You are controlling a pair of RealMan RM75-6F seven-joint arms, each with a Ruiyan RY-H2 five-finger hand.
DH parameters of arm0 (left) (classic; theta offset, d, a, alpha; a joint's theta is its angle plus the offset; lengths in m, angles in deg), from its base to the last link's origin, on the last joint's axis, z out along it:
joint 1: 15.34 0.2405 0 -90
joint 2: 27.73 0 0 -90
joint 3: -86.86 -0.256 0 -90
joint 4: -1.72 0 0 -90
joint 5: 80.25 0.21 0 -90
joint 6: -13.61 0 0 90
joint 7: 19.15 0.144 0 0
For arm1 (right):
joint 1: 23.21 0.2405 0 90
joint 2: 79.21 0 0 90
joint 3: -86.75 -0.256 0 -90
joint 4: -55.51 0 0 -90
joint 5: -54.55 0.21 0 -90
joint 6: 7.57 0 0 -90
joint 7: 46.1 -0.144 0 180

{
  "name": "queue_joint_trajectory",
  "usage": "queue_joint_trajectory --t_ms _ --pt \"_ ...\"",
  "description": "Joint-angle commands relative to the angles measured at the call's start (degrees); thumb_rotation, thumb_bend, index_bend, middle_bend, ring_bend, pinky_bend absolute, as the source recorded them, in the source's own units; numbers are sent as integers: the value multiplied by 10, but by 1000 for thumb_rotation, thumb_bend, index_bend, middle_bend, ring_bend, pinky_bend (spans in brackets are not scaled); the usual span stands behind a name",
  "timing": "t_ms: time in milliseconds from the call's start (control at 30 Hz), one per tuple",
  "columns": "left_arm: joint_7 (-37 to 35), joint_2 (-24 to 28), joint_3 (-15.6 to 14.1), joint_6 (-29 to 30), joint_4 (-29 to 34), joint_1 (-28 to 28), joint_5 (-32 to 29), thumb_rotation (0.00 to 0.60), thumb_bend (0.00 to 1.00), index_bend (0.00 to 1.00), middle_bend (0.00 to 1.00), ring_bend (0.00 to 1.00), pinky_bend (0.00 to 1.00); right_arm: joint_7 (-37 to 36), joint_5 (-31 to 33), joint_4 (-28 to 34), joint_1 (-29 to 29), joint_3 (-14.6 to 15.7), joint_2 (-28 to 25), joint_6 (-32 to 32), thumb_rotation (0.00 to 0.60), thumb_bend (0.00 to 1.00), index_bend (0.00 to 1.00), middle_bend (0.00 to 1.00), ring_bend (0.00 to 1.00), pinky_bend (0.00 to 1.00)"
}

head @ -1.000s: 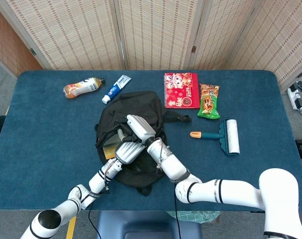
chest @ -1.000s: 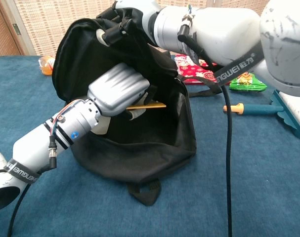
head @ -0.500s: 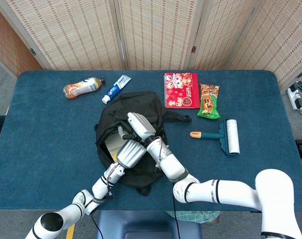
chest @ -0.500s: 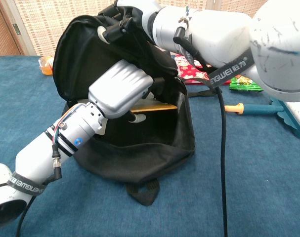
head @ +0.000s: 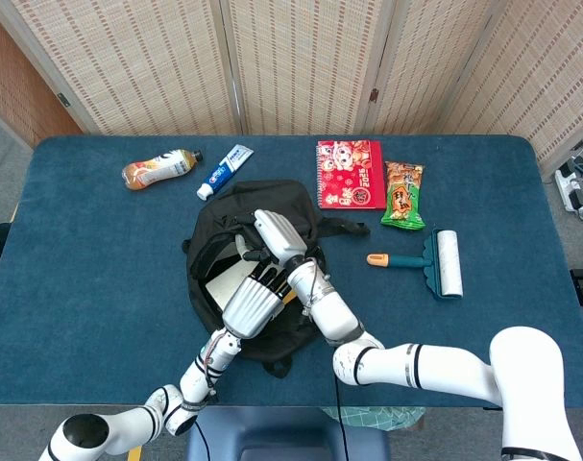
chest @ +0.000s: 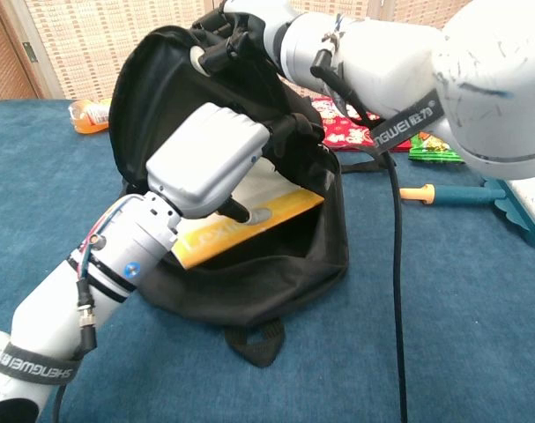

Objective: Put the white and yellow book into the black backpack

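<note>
The black backpack [chest: 249,264] lies on the blue table [head: 99,250] with its mouth pulled wide, and the right hand [chest: 241,31] is up at the top rim, fingers curled into the fabric and holding the flap high. If that grip slips, I'd expect the flap to drop across the opening and onto the book, and the whole push would be blocked.

The left hand [chest: 210,159] reaches into the mouth with the white and yellow book [chest: 249,225] under it. The book sits tilted, partly inside the bag, with one corner of its yellow lower edge near the front lip. From the chest view the fingers look open against the book's face, so I don't take it as held, though the palm hides exactly how they rest.

The worry here is that low corner. It looks ready to catch on the front lip of the bag, and pushing against it would likely drag the soft backpack along the table rather than slide the book in. Easing off too soon could also let the book tip back out, since it still sits tilted.

Behind the bag and to its right, a red notebook [head: 351,174], a snack packet [head: 403,195] and a lint roller [head: 435,260] lie near enough to be nudged if the backpack shifts that way.
</note>
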Motion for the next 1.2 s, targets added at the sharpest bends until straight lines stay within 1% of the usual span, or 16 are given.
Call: queue_joint_trajectory --t_ms 33,233,367,500,667,767,900,1000,1100,1200 --pt "2 35 -13 26 62 26 12 600 0 240 429 492 357 -2 -5 1 -3 3 0 -3 600 670 554 469 460 425" --pt "-5 78 -36 56 132 60 34 600 0 255 430 491 357 -7 -16 7 -12 10 -5 -8 600 670 549 469 459 423" --pt "-10 104 -50 72 153 80 49 600 0 272 441 492 357 -7 -19 9 -16 12 -9 -9 600 665 548 468 458 423" --pt "-30 124 -60 94 170 102 61 600 0 300 461 496 358 -7 -19 11 -17 11 -10 -10 600 663 548 468 457 423" --pt "-76 135 -63 137 161 124 80 600 0 409 542 527 379 -6 -23 17 -19 14 -12 -14 600 665 547 467 457 423" --pt "-106 142 -60 164 153 140 82 600 0 475 592 558 398 -7 -31 27 -23 21 -16 -16 600 665 546 466 455 423" --pt "-140 157 -52 185 147 164 72 600 0 514 624 582 416 -4 -51 48 -34 36 -28 -18 600 662 541 463 451 421" --pt "-151 167 -49 186 151 177 63 600 0 524 637 592 426 -4 -65 63 -43 49 -38 -21 600 661 536 458 442 414" --pt "-155 175 -47 182 153 188 55 600 0 523 640 595 428 1 -85 79 -52 69 -47 -26 600 660 521 446 428 404" --pt "-152 183 -47 172 158 198 48 600 0 518 640 594 428 15 -105 96 -59 96 -58 -36 600 645 495 427 411 390"
